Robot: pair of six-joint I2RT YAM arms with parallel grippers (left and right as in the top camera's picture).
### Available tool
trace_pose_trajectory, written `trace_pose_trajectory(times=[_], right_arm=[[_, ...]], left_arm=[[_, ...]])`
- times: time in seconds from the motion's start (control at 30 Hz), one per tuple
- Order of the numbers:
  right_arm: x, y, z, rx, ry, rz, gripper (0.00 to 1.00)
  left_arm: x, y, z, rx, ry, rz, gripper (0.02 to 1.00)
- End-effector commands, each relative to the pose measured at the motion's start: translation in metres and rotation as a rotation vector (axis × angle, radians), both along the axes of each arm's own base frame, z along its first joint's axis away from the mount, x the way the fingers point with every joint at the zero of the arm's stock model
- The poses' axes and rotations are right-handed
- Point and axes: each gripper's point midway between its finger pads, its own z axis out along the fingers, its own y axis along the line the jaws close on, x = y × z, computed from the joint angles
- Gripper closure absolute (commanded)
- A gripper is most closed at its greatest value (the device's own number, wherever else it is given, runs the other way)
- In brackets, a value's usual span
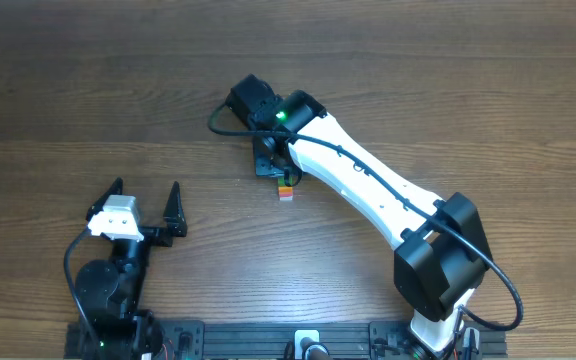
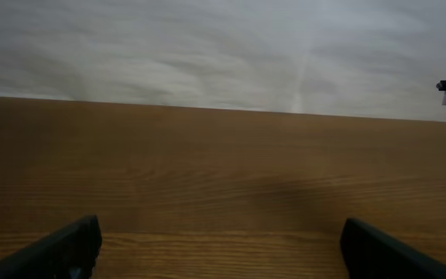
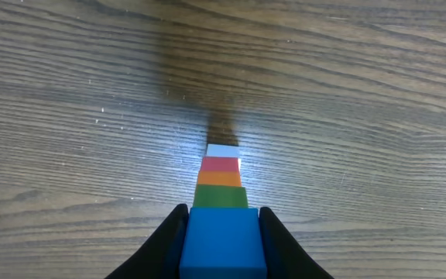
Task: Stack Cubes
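We are at the placing step. The right tool (image 3: pixel 223 223) is pinching the blue cube (image 3: pixel 223 246), one finger against each side face, directly over the stack (image 1: pixel 286 191). That stack stands near the middle of the counter (image 1: pixel 488 80). Seen down the right wrist, the cubes run away from us in order: green (image 3: pixel 221 197) under the blue one, then orange (image 3: pixel 219 178), red (image 3: pixel 221 163), and white (image 3: pixel 223 150) at the bottom on the wood. The blue cube looks lined up with the green one, but we cannot tell whether their faces already meet or a thin gap remains.

The left tool (image 1: pixel 146 205) is at about 8 o'clock from the stack, well apart from it. Its fingers are spread wide and hold nothing.

In our judgement the stack is nearly done, with four cubes standing and the fifth in the grip. The next move calls for the blue cube to sit flat on the green one. The fingers then need to part evenly, and the right tool should lift straight up. A column this tall and narrow would likely topple at any sideways drag.
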Motion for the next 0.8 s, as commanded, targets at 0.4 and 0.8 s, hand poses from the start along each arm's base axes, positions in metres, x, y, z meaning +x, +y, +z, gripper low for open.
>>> trace_pose_trajectory(times=[0.4, 0.8], right_arm=[[-0.0042, 0.0053, -0.0014, -0.003, 0.015, 0.001, 0.759], [-0.0072, 0.002, -0.0069, -0.013, 0.027, -0.016, 0.748]], left_arm=[[-0.0002, -0.0006, -0.0013, 0.014, -0.002, -0.003, 0.018], [-0.0002, -0.0006, -0.0013, 0.014, -0.002, -0.003, 0.018]])
